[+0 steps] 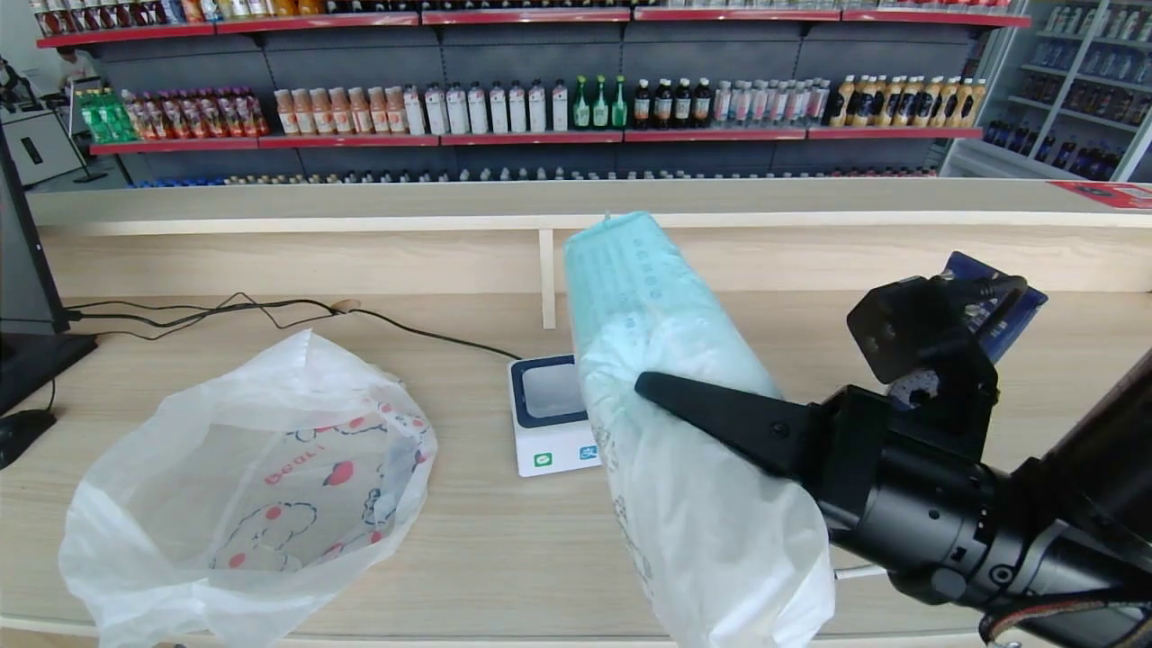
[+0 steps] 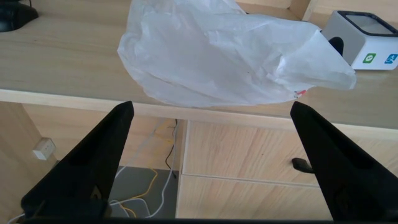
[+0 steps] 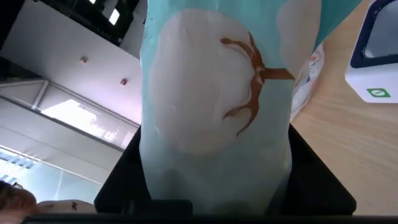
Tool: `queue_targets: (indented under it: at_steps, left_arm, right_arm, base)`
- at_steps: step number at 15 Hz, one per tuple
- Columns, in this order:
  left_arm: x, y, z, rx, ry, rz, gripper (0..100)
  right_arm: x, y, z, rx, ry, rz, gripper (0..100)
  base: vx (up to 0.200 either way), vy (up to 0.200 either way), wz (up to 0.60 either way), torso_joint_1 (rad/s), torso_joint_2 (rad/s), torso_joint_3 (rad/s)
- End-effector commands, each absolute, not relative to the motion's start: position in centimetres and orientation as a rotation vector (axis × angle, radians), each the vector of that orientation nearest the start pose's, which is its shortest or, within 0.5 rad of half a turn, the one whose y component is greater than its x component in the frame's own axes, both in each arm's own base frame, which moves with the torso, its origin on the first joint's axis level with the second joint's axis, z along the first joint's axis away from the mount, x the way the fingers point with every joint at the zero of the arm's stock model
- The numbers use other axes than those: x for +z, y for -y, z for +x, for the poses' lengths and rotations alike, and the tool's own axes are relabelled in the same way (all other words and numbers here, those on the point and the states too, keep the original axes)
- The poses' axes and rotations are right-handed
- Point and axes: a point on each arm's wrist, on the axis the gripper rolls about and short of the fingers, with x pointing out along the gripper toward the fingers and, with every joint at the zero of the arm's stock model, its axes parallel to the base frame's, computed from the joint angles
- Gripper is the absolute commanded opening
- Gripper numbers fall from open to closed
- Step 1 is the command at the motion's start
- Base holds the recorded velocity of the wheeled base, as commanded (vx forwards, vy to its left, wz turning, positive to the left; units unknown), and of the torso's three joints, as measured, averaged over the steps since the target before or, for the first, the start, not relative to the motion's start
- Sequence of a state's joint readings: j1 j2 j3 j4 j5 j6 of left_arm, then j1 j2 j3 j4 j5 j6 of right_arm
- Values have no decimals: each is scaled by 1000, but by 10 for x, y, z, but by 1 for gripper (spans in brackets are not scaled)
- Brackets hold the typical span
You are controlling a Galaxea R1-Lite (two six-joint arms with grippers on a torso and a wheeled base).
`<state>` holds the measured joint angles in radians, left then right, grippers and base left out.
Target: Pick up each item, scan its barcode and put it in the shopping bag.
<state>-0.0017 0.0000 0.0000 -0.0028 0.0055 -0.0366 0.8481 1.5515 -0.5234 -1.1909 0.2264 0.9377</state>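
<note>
Checkout: right end effector (image 3: 214, 155) grips teal pack (image 1: 648, 315), held tilted aloft by the scanner (image 1: 551, 423) on the bench (image 1: 504, 558); barcode should face the window squarely before bagging. Left end effector (image 2: 211, 109) hangs open.

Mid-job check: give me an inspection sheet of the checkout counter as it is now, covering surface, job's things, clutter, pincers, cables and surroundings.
Surface: wooden counter with a raised ledge behind it.
Job's things: teal pack held up tilted, near the scanner; bag lying open left of the scanner; blue pack at the right, partly hidden by the right arm.
Clutter: mouse and monitor stand at the left edge.
Pincers: right pincer shut on the teal pack; left pincer open, low in front of the counter edge, facing the bag.
Cables: black cable runs from the left to the scanner.
Surroundings: shelves of bottles behind the counter.
</note>
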Motion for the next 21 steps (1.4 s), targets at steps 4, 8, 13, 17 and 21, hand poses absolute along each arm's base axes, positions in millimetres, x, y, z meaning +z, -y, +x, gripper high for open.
queue_targets:
  at_steps: [4,8,13,17,21]
  left_arm:
    - [76,0,-23,5,2,-37,100]
    - [76,0,-23,5,2,-37,100]
    - [76,0,-23,6,3,-37,100]
    - [76,0,-23,5,3,-37,100]
    - [76,0,-23,5,2,-37,100]
  right_arm:
    - [216,-195,171,1112,-444,1231,0]
    - [236,-184,190,1111,-450,1415,0]
    - [247,-176,183,1236,-598,1471,0]
    - [256,-162,198,1263,-732,1575,0]
    - [260,-151,210,1262,-820,1745,0]
  base:
    - [0,0,0,0,0,0]
    - [0,0,0,0,0,0]
    - [0,0,0,0,0,0]
    - [0,0,0,0,0,0]
    - [0,0,0,0,0,0]
